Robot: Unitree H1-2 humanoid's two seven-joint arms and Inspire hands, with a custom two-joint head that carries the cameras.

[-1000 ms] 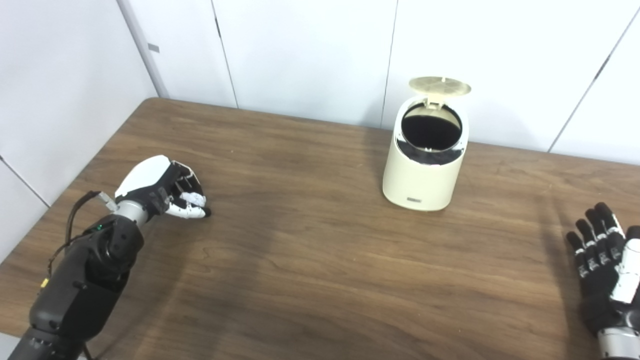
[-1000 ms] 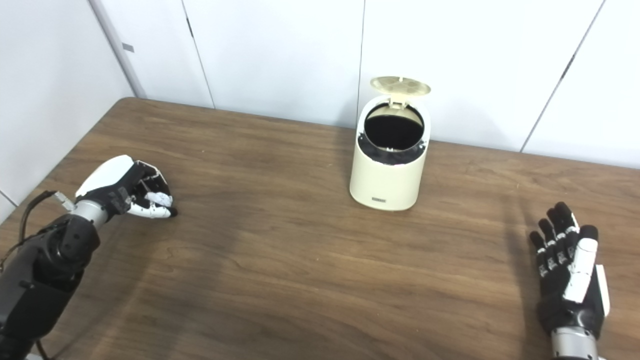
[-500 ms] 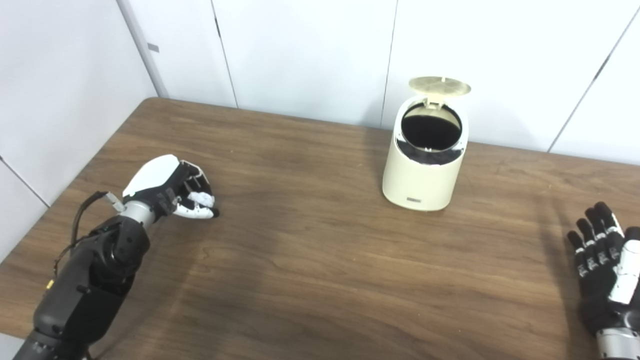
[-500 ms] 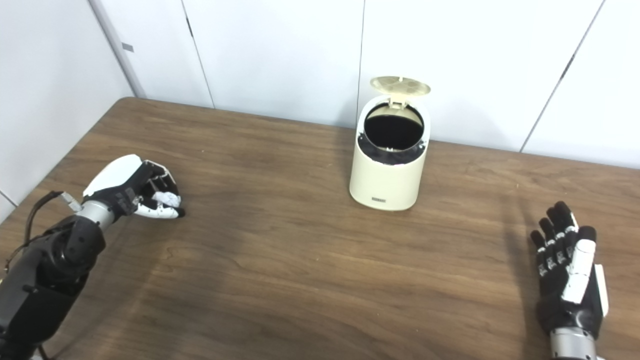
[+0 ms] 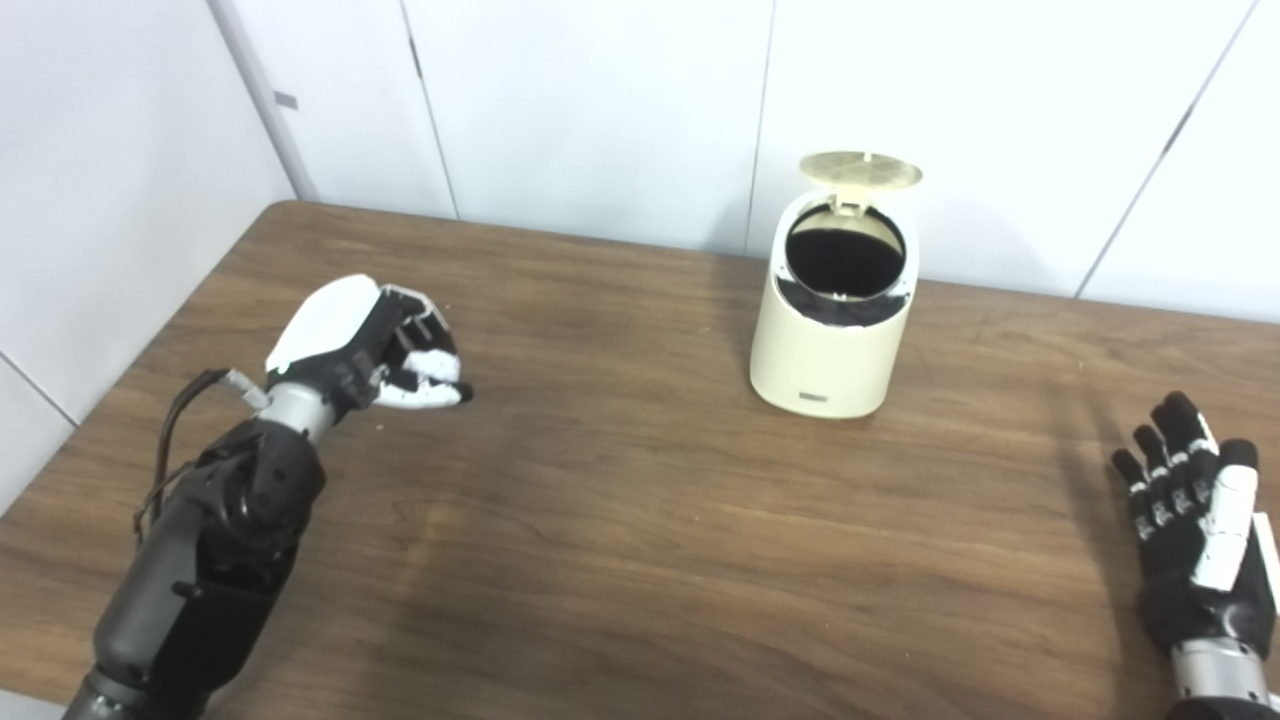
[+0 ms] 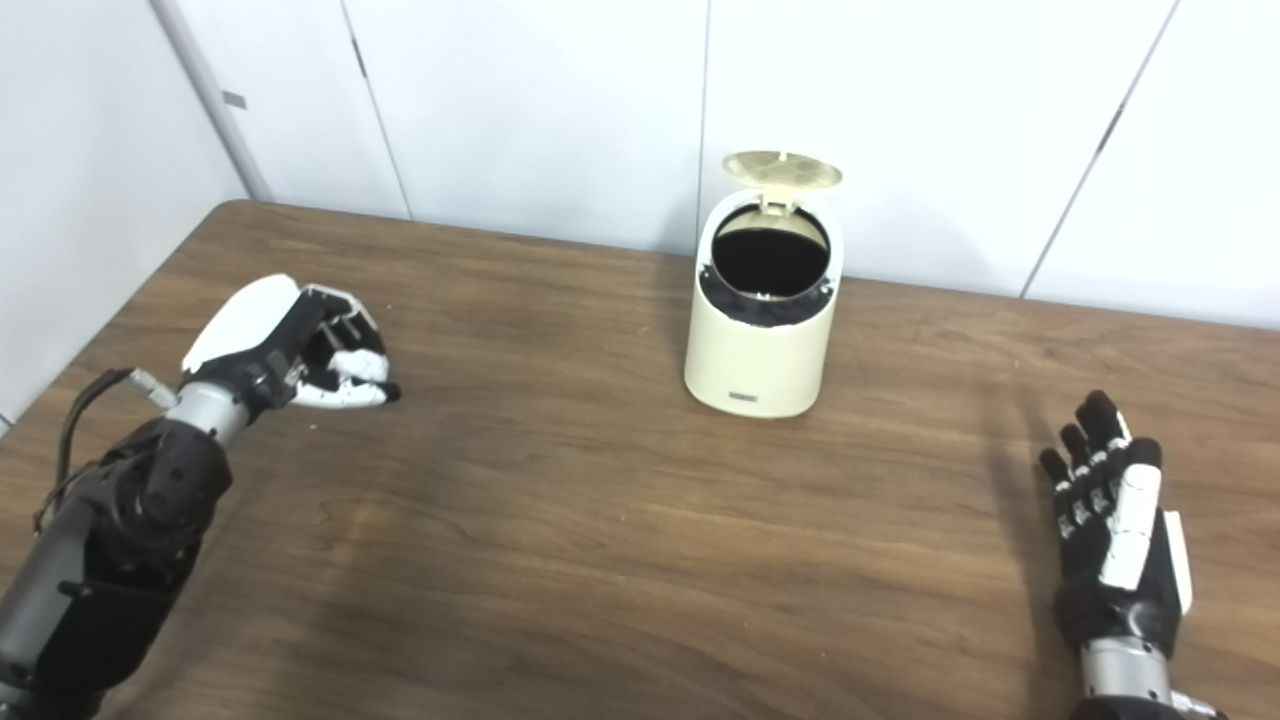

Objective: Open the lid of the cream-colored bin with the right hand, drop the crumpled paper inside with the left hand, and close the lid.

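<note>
Cream-colored plastic bin (image 5: 828, 330) stood at the far side of the brown wooden table (image 5: 640, 520), its round lid (image 5: 861, 170) tipped up, dark opening exposed. My left hand (image 5: 375, 345) was curled around something white, presumably the crumpled white paper (image 5: 432, 364), well left of the bin. My right hand (image 6: 1120, 530) hovered empty, fingers spread.
</note>
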